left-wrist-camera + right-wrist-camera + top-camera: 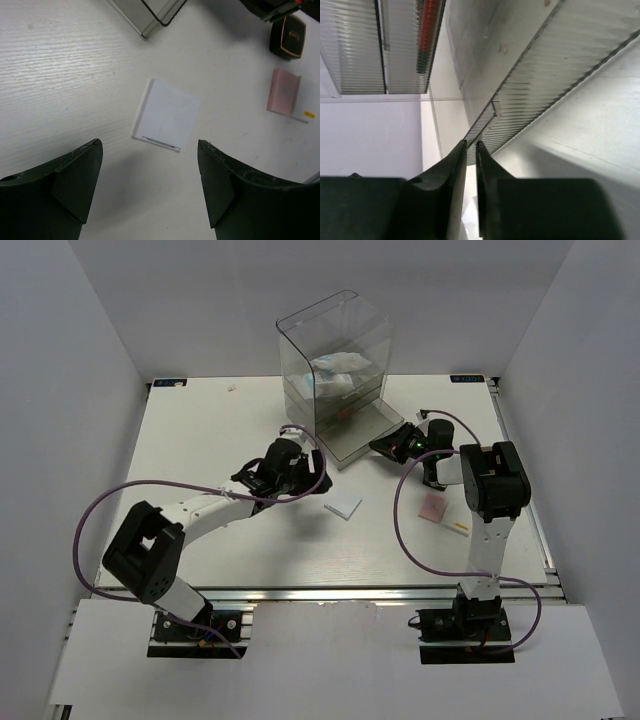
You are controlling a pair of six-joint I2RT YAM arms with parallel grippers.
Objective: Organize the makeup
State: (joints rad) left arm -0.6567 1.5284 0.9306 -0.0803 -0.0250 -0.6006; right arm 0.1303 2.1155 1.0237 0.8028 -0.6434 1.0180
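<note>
The left claw (150, 185) hangs above the worktop (220, 440) with its fingers (75, 180) spread wide and nothing between them. A square white pad (166, 115) lies flat on the worktop just ahead of the gap, apart from both fingers. To the right of the pad, well apart from it, a pink palette (283, 91) lies flat. A thin pale stick (305, 116) with a yellow mark sits just beside the palette's near edge. A black compact (289, 35) with a gold-edged lid sits farther back, near the right arm's wrist.

The right claw (471, 146) has its fingers pressed almost together, leaving only a thin slit, and nothing shows in it. It is low, right at the front foot of the clear plastic drawer box (335, 350), whose ribbed walls fill the right wrist view. A red item (427, 30) shows blurred through the ribbing, and its kind cannot be told. In the overhead view, white packets (335, 375) with blue print are inside the box's upper part.
</note>
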